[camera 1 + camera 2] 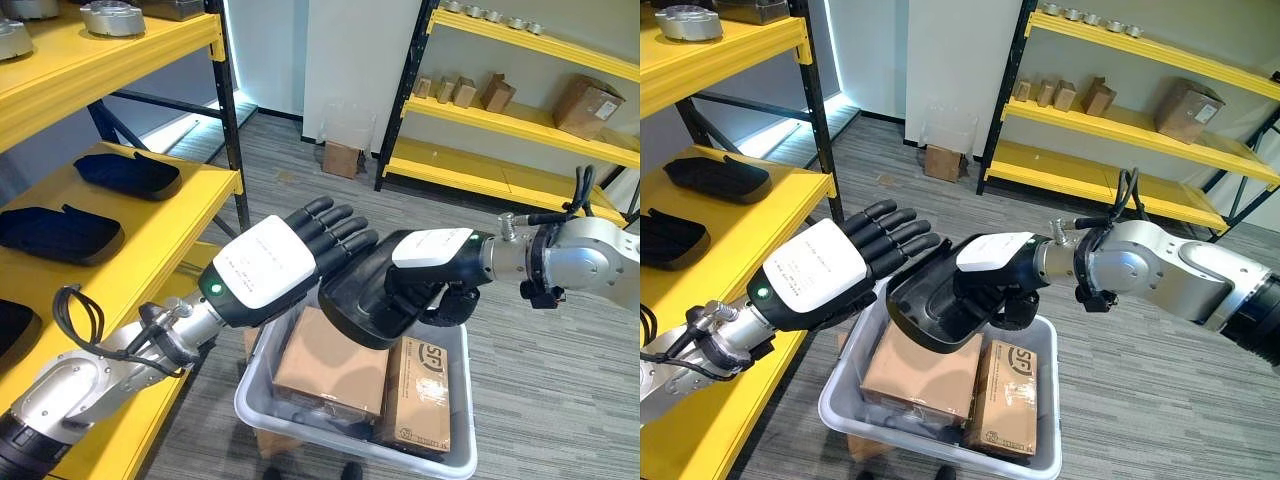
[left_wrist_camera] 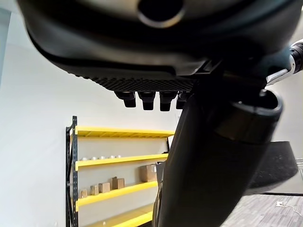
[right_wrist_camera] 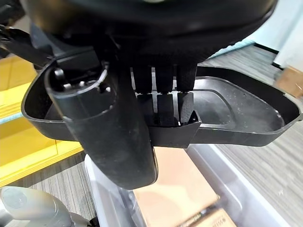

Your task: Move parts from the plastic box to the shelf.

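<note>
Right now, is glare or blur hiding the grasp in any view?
Left eye view: even light, the right hand with fingers curled on the glossy black plastic shell part reads clearly. Right wrist view: the part's rim is sharp, the close thumb soft. Left wrist view: the left hand is dark against a bright wall.

Four black parts (image 1: 940, 300), two cartons (image 1: 330, 365), one plastic box (image 1: 455, 462)

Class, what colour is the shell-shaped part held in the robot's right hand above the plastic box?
Black; the part shows best in the right eye view.
</note>
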